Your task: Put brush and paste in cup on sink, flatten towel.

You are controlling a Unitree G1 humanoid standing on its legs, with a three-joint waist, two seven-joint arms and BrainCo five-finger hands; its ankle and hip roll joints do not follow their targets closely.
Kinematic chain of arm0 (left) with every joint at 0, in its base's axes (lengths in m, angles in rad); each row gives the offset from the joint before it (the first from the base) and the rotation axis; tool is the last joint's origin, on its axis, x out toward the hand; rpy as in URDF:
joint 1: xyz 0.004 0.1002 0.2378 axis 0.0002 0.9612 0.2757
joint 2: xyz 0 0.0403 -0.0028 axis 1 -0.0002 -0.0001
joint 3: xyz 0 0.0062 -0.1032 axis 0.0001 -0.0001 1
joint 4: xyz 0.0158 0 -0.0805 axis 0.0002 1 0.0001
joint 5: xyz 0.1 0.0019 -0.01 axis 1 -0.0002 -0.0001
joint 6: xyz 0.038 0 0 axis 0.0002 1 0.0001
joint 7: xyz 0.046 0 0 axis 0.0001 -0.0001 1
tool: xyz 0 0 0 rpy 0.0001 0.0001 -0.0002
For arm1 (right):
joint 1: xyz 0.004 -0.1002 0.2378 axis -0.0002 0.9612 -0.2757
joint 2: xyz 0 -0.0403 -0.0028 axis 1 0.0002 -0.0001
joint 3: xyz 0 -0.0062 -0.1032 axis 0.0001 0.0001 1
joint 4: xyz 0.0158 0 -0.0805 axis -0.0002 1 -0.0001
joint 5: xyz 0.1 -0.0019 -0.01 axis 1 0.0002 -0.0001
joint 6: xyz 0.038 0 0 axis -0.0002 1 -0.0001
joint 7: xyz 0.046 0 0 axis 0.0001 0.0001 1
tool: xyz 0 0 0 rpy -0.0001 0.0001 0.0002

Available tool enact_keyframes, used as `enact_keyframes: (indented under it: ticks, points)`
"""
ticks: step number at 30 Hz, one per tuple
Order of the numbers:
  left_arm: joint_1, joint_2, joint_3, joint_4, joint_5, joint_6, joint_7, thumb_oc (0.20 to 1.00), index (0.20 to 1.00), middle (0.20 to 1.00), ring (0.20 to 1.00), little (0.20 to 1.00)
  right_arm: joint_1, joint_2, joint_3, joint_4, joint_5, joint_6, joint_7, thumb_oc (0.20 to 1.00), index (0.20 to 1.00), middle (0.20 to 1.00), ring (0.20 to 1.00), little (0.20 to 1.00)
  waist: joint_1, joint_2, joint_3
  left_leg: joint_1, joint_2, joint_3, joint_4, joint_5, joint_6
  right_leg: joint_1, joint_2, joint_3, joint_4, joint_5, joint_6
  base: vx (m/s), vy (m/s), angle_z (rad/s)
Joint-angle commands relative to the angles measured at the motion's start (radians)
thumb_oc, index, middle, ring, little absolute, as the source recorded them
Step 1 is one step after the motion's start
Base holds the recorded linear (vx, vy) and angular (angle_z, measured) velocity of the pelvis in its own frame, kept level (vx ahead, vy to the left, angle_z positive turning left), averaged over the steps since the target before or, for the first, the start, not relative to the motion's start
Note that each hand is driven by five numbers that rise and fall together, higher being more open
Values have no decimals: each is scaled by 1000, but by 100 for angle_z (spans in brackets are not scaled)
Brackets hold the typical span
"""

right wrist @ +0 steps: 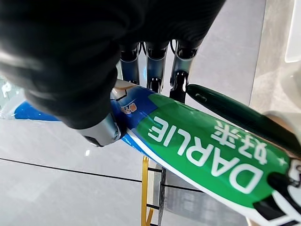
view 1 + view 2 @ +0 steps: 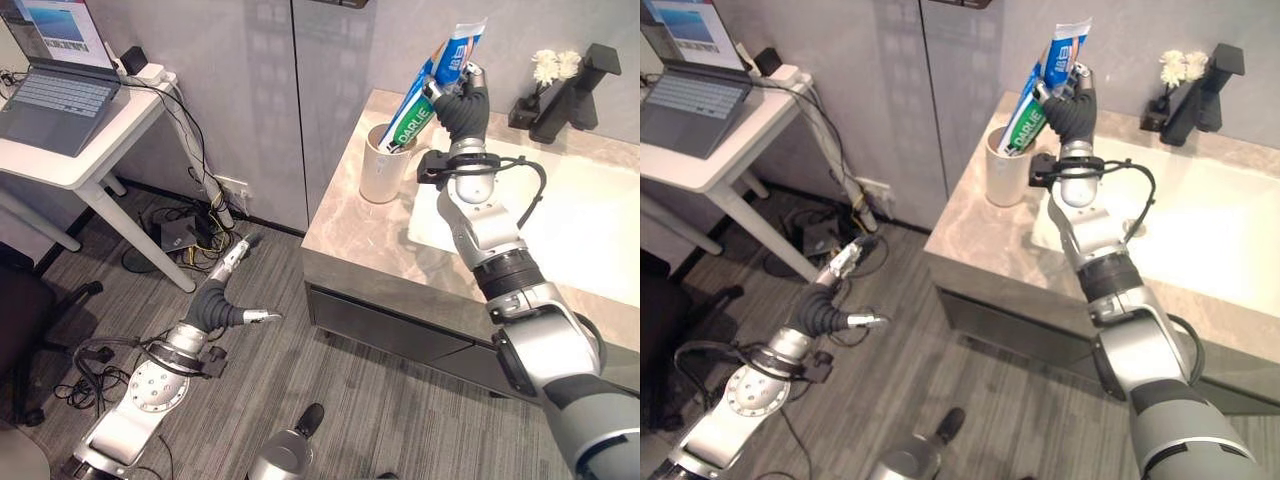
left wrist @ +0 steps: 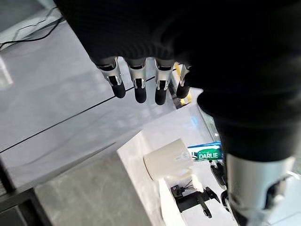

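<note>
Paste [image 2: 437, 83] is held in the right hand [image 2: 462, 108], with the fingers [image 1: 181, 66] and the thumb curled around its upper part. The tube leans, its lower end with the cap is already inside the cup [image 2: 382, 165] and its flat blue end points up and away from the cup. A dark green handle [image 1: 235, 115], probably the brush, lies along the tube in the right wrist view and also goes down to the cup, so I judge the brush is already in. The cup stands on the bench [image 2: 345, 225], near the corner and beside the sink [image 2: 610, 230].

To finish this step well, I think the hand should lower the tube a little more until its end rests on the bottom of the cup, and only then loosen the fingers. The opening should be slow and the hand should go straight up, because the cup is light and close to the bench edge, and a side pull on the tall tube could tip it.

The left hand [image 2: 240, 262] is held level in front of the bench, a little above the height of its top, with straight fingers and holds nothing. I cannot see the towel, so it must be looked for afterwards
</note>
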Motion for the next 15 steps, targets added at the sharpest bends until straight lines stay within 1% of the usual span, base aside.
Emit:
enact_keyframes:
  ticks: [1, 5, 6, 9, 10, 12, 13, 15]
  points:
    - [-9, 22, 46, -65, -14, -33, -2, 1000, 1000, 1000, 1000, 1000, -32, -30, 58, -40, -17, -17, 19, 200, 200, 200, 200, 200, 7, -63, -27, -32, 12, 4, 8, -131, 8, 31, -74, 43, 2, -54, 58, 0, 0, 0]
    - [-19, 20, 44, -69, -7, -35, -2, 1000, 1000, 1000, 1000, 1000, -17, -29, 54, -47, -20, -19, 19, 200, 200, 200, 200, 200, 12, -65, -12, -48, 8, -7, 8, -124, 9, 19, -71, 43, 2, -54, 58, 10, -4, 6]
    - [-21, 20, 43, -67, -6, -34, -2, 1000, 1000, 1000, 1000, 1000, -15, -30, 54, -51, -21, -19, 18, 200, 200, 200, 200, 200, 11, -71, -13, -42, 14, -8, 8, -146, 4, 27, -66, 54, 1, -77, 59, 64, -46, 12]
    - [-24, 26, 42, -67, -1, -34, -5, 1000, 1000, 1000, 1000, 1000, -2, -39, 42, -62, -26, -20, 10, 200, 200, 200, 200, 200, 16, -76, -5, -54, 10, -13, 8, -144, 5, 19, -65, 50, 1, -76, 60, -9, 0, 7]
    - [-24, 27, 42, -68, -1, -35, -6, 1000, 1000, 1000, 1000, 1000, -1, -40, 40, -63, -27, -20, 10, 200, 200, 200, 200, 200, 19, -71, -1, -62, 4, -12, 8, -122, 10, 9, -70, 37, 3, -55, 58, -85, 65, 2]
    - [-28, 30, 40, -69, 5, -35, -6, 1000, 1000, 1000, 1000, 1000, 4, -43, 32, -71, -33, -22, 4, 200, 200, 200, 200, 200, 23, -73, 6, -70, 2, -16, 8, -120, 12, 4, -71, 37, 3, -54, 58, -8, 5, 2]
    - [-29, 31, 39, -68, 9, -34, -6, 1000, 1000, 1000, 1000, 1000, 6, -44, 28, -73, -34, -23, 2, 200, 200, 200, 200, 200, 22, -81, 5, -65, 6, -18, 8, -143, 7, 11, -66, 49, 1, -77, 61, 76, -59, 2]
    - [-31, 34, 40, -69, 11, -36, -5, 1000, 1000, 1000, 1000, 1000, 7, -46, 25, -73, -36, -24, -2, 200, 200, 200, 200, 200, 26, -83, 8, -68, 2, -17, 8, -143, 8, 7, -68, 48, 1, -76, 61, 39, -24, 2]
